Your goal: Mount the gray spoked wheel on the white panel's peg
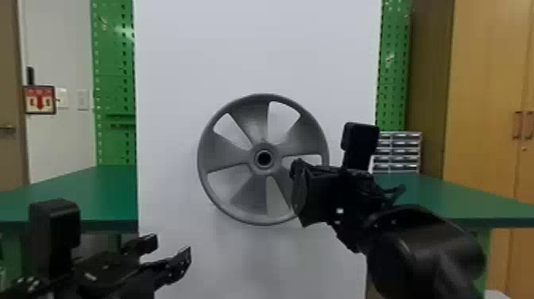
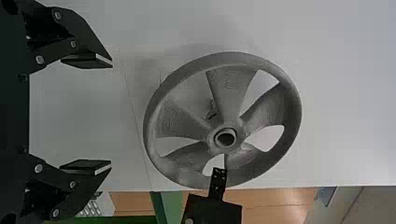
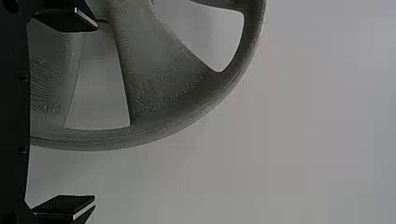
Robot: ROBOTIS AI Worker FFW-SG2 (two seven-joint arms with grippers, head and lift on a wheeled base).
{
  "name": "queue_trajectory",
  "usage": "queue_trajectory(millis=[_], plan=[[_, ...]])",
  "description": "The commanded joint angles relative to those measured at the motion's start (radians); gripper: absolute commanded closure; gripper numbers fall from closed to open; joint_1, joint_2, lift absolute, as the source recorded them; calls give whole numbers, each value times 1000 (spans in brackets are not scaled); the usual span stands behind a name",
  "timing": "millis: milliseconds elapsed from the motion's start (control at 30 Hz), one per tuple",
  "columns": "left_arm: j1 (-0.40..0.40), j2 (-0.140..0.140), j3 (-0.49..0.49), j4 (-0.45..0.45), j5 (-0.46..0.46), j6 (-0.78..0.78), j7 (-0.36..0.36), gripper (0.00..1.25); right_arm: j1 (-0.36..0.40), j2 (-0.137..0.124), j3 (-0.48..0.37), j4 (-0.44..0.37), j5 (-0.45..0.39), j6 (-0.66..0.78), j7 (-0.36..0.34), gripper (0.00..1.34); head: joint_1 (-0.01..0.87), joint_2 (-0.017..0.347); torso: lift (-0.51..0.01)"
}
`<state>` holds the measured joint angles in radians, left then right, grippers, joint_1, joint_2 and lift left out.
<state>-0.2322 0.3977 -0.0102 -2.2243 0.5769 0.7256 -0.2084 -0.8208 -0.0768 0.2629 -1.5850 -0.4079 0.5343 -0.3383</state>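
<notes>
The gray spoked wheel stands upright in front of the white panel, its hub facing the head camera; the peg cannot be made out. At the wheel's right side is my right gripper. In the right wrist view that gripper is open, one finger over the spokes of the wheel and the other outside the rim. My left gripper is low and left of the wheel. The left wrist view shows the left gripper open with nothing between its fingers; the wheel is beyond their tips.
A green table extends on both sides of the panel, with green pegboards behind. Small drawers stand behind my right arm, and wooden cabinets are at the far right.
</notes>
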Motion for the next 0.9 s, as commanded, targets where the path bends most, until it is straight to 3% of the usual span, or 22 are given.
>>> queue_trajectory(millis=[0,500,867], plan=[[5,-3,7,0,3,0,0,483,54,2,-7,-52,17,1,-8,-2,100,-8,-480],[25,-22,41,-18,-23,-2,-16,483,239,-5,-2,-158,60,-43,-11,-2,100,-8,-480],[36,-37,61,-26,-28,-2,-22,483,410,-38,6,-173,89,-165,22,-2,100,-8,-480]])
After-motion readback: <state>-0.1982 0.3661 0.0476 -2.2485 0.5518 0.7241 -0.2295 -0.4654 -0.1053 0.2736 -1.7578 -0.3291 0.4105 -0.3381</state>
